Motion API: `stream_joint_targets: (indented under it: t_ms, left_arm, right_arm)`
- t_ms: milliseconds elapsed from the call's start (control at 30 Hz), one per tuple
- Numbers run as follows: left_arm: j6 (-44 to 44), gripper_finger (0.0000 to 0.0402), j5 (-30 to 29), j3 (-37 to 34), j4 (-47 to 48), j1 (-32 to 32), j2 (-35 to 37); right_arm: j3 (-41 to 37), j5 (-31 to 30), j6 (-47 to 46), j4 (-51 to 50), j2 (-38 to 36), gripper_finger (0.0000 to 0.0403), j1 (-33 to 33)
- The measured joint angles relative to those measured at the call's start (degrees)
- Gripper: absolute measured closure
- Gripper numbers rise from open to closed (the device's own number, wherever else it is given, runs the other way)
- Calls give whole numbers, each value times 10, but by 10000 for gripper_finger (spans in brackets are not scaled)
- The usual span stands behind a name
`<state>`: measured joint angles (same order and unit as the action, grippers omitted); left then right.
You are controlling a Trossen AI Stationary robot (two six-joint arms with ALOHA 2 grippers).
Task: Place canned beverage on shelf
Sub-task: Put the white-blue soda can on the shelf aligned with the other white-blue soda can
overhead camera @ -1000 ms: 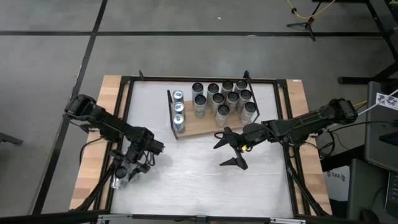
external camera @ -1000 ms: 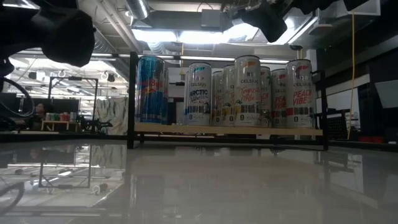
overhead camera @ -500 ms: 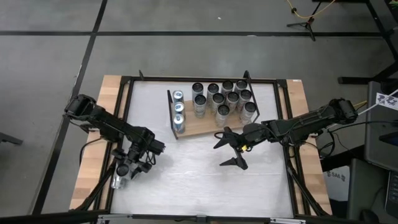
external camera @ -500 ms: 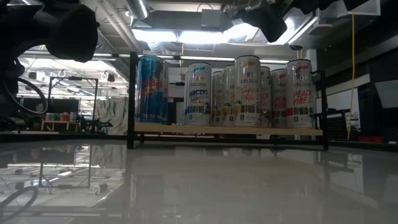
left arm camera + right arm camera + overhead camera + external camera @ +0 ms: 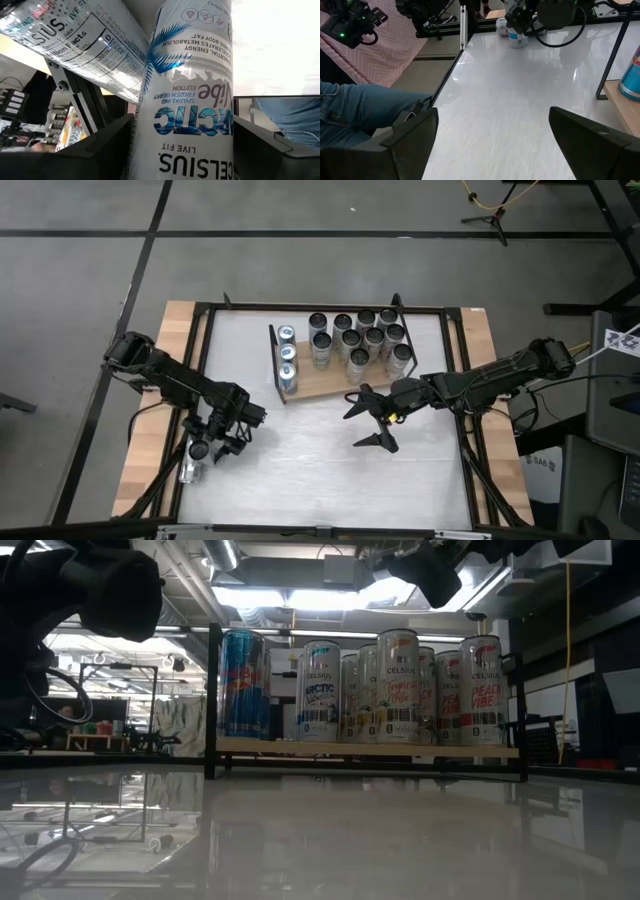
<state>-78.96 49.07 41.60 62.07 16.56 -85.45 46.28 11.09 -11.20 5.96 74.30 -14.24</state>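
Note:
The shelf (image 5: 325, 385), a light wooden board with black wire ends, stands at the table's far middle. It carries three blue cans (image 5: 287, 358) and several silver cans (image 5: 360, 338), all upright (image 5: 398, 688). My left gripper (image 5: 212, 448) is at the table's left edge, shut on a white Celsius can (image 5: 190, 75) that the gripper hides in the high view. A second can (image 5: 188, 470) lies beside it (image 5: 75, 35). My right gripper (image 5: 360, 430) hovers open over the table in front of the shelf, with nothing between its fingers (image 5: 495, 145). My left gripper pinches the white can's side wall (image 5: 150, 125) between its two fingers, one on each opposite side. The hold is at the end that bears the brand name. In the right wrist view the can (image 5: 520, 39) hangs below the gripper. Whether it is clear of the tabletop I cannot tell.
The white tabletop (image 5: 320, 470) spreads out between the grippers and the near edge. Black frame rails (image 5: 195, 370) run along the table's sides. A person in blue jeans (image 5: 355, 107) sits beside the table.
My left gripper has turned at the wrist while staying in place, and the white can between its fingers has turned with it.

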Motion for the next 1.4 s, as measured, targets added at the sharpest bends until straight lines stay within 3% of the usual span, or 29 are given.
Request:
stream_joint_targets:
  t_ms: [467, 1000, 1400]
  left_arm:
    - [58, 113, 9, -1, -15, 2, -1]
    - [56, 113, 20, -1, -17, 2, -1]
    - [57, 113, -54, -1, -19, 1, -1]
  right_arm:
    - [0, 0, 0, 0, 0, 27, 0]
    - [0, 0, 0, -1, 0, 27, 0]
    - [0, 0, 0, -1, 0, 27, 0]
